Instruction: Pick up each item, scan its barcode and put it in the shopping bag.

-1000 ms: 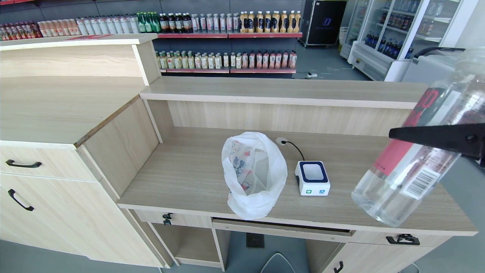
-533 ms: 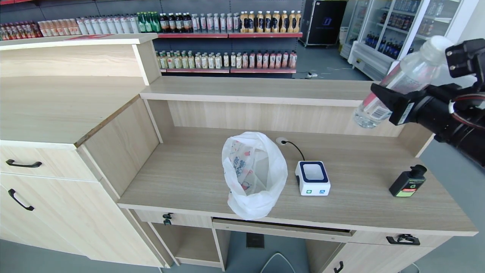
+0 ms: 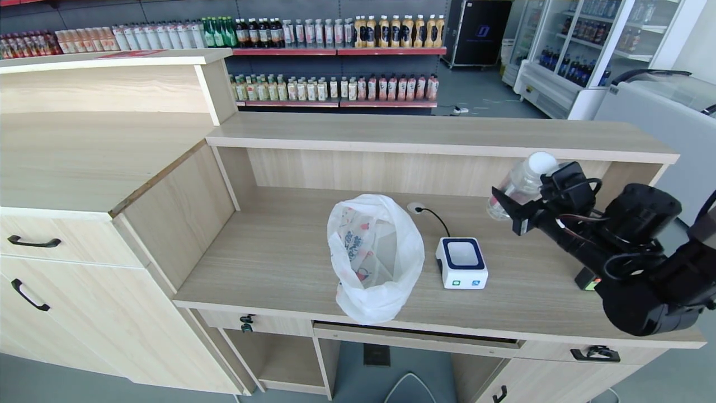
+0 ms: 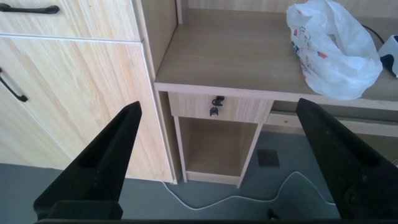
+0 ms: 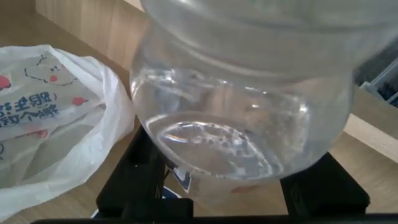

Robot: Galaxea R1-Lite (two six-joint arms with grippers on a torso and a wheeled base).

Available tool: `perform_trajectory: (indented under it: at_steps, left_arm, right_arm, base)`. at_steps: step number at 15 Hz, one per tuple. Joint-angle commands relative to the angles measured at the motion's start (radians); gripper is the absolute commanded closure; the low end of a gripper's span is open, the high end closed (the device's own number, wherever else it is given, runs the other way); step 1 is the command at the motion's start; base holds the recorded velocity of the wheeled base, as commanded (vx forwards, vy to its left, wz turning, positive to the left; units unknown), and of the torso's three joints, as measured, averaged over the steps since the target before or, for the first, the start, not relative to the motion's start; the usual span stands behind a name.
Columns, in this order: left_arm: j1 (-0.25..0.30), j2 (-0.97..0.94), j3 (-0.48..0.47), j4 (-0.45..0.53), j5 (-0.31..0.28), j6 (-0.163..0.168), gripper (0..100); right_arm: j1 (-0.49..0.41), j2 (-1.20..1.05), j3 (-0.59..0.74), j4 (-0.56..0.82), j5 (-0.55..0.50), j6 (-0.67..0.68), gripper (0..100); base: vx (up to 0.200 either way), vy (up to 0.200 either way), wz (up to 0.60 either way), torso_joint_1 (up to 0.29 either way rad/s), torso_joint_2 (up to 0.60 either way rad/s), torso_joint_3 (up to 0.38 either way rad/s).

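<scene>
The right gripper (image 3: 527,197) is clamped across a clear water bottle (image 3: 512,187), holding it tilted in the air above the counter (image 3: 268,263), off to the right of the scanner (image 3: 460,262) and apart from it. The white cap points up and back towards the arm. From the right wrist view, the bottle's neck and shoulder are seen close up, to the right of the shopping bag (image 5: 56,118), which stands open just left of the scanner. A small dark bottle (image 3: 586,279) sits on the counter, half hidden behind the arm.

The left gripper (image 4: 217,106) hangs empty, fingers spread wide, low in front of the counter's left end.

This looks like the scanning step: bottle in hand, not yet over the glass. Next, the label's barcode (which I cannot find here) has to be turned to face the scanner window before the bottle goes into the bag
</scene>
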Motion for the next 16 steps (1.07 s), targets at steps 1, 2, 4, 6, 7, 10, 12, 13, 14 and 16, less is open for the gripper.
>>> perform_trajectory:
  at_steps: [1, 2, 4, 6, 7, 10, 12, 13, 14, 16]
  left_arm:
    - [0.0, 0.0, 0.0, 0.0, 0.0, 0.0, 0]
    - [0.0, 0.0, 0.0, 0.0, 0.0, 0.0, 0]
    - [0.0, 0.0, 0.0, 0.0, 0.0, 0.0, 0]
    - [0.0, 0.0, 0.0, 0.0, 0.0, 0.0, 0]
    - [0.0, 0.0, 0.0, 0.0, 0.0, 0.0, 0]
    - [0.0, 0.0, 0.0, 0.0, 0.0, 0.0, 0]
    - [0.0, 0.0, 0.0, 0.0, 0.0, 0.0, 0]
    - [0.0, 0.0, 0.0, 0.0, 0.0, 0.0, 0]
    - [0.0, 0.0, 0.0, 0.0, 0.0, 0.0, 0]
    - [0.0, 0.0, 0.0, 0.0, 0.0, 0.0, 0]
  right_arm:
    - [-0.013, 0.109, -0.057, -0.002, 0.035, -0.012, 100]
    - [-0.016, 0.138, -0.113, -0.002, 0.095, -0.029, 100]
    - [-0.018, 0.18, -0.172, -0.002, 0.177, -0.087, 100]
    - [-0.018, 0.213, -0.195, -0.002, 0.22, -0.108, 100]
    - [-0.019, 0.224, -0.196, -0.002, 0.222, -0.111, 100]
    - [-0.027, 0.27, -0.235, -0.002, 0.236, -0.118, 100]
    - [-0.027, 0.295, -0.273, -0.002, 0.274, -0.128, 100]
    - [-0.025, 0.304, -0.284, -0.002, 0.28, -0.137, 100]
    - [-0.025, 0.309, -0.284, -0.002, 0.288, -0.139, 100]
    - [-0.025, 0.322, -0.285, -0.002, 0.299, -0.142, 100]
  base:
    - [0.0, 0.0, 0.0, 0.0, 0.0, 0.0]
    - [0.0, 0.0, 0.0, 0.0, 0.0, 0.0]
    - [0.0, 0.0, 0.0, 0.0, 0.0, 0.0]
    - [0.0, 0.0, 0.0, 0.0, 0.0, 0.0]
    - [0.0, 0.0, 0.0, 0.0, 0.0, 0.0]
    - [0.0, 0.0, 0.0, 0.0, 0.0, 0.0]
    - [0.0, 0.0, 0.0, 0.0, 0.0, 0.0]
    - [0.0, 0.0, 0.0, 0.0, 0.0, 0.0]
    - [0.0, 0.0, 0.0, 0.0, 0.0, 0.0]
    - [0.0, 0.0, 0.0, 0.0, 0.0, 0.0]
